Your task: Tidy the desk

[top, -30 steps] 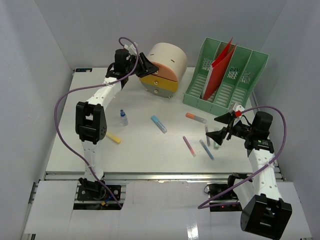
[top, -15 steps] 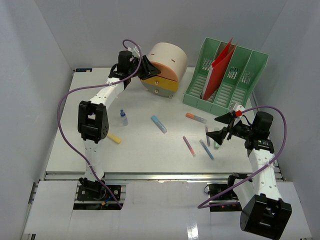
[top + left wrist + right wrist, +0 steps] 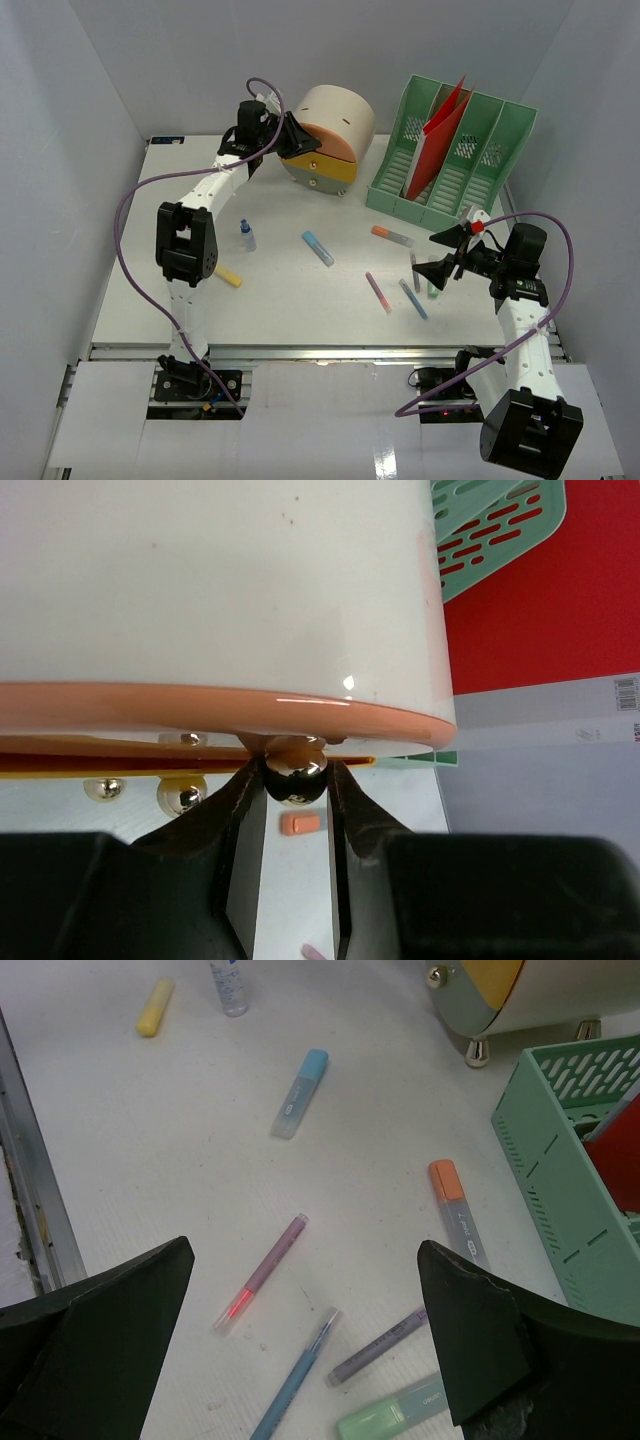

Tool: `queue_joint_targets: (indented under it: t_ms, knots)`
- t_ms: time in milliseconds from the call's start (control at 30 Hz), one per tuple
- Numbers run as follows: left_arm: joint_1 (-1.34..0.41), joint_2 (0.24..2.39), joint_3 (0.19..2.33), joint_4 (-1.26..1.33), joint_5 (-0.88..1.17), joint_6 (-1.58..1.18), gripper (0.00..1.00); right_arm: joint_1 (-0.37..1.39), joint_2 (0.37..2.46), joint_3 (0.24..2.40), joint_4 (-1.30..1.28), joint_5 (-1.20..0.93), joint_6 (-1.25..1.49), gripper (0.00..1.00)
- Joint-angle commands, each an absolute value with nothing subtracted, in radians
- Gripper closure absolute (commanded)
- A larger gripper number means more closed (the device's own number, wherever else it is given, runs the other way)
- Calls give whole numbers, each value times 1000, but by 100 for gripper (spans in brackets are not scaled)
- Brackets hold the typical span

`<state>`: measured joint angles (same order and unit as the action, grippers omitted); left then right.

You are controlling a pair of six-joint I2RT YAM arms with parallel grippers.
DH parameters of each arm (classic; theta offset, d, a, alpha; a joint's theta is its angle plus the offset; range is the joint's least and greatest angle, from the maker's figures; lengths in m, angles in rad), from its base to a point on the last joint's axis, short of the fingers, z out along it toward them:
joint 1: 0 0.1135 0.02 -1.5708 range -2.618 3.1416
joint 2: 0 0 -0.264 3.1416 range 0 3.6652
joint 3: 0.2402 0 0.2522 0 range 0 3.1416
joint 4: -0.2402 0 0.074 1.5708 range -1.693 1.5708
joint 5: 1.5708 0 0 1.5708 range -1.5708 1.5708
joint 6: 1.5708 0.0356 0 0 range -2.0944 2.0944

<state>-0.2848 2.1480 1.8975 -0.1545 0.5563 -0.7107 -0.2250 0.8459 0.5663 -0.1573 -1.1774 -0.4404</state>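
Scattered stationery lies across the white counter [image 3: 280,300] that fills the workspace ahead of both arms: a yellow highlighter [image 3: 227,276] and a small bottle [image 3: 246,236] at the left, a blue highlighter [image 3: 318,247] near the middle. At the far left-centre, the left claw [image 3: 295,775] has pushed in against the cream round drawer unit [image 3: 335,120] over the past second and narrowed from a looser spread. Its fingers [image 3: 250,810] now sit tight on either side of the gold knob [image 3: 295,770] of the orange drawer [image 3: 200,705], apparently gripping it. That suggests the drawer is about to be pulled out as a home for the loose items, though none has been put away yet. Further right lie a pink pen [image 3: 378,292], an orange-capped marker [image 3: 392,236] and a blue pen [image 3: 412,299]. Above them hangs the right claw [image 3: 305,1260], unmoved, spread to its widest and holding nothing. The green file rack [image 3: 480,140], with a red folder [image 3: 440,125] in it, stands at the far right.
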Motion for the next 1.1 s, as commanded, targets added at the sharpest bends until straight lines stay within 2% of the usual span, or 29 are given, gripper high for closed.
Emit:
queue_joint_targets:
  t_ms: [0,267,467,533,700,767,933,1067]
  knots:
    - [-288,1986,1762,-148,554,-647,88,-232,847,560,-137,-1180,-436,0]
    - [-288,1759,1496,-109,551,-591,82,-233,850,554,-128,-1180,-427,0]
    - [-284,1709,1418,-89,550,-593,76,-236,847,546,-121,-1172,-424,0]
    - [-284,1692,1397,-78,543,-594,68,-237,845,545,-121,-1172,-426,0]
    - [-282,1698,1407,-78,540,-589,36,-238,845,539,-122,-1182,-432,0]
    - [-280,1703,1415,-76,544,-585,29,-237,841,540,-129,-1179,-442,1]
    - [-269,1679,1398,-40,570,-575,18,-237,842,542,-149,-1180,-474,2]
    - [-254,1614,1357,-35,564,-523,15,-236,851,548,-176,-1194,-500,2]
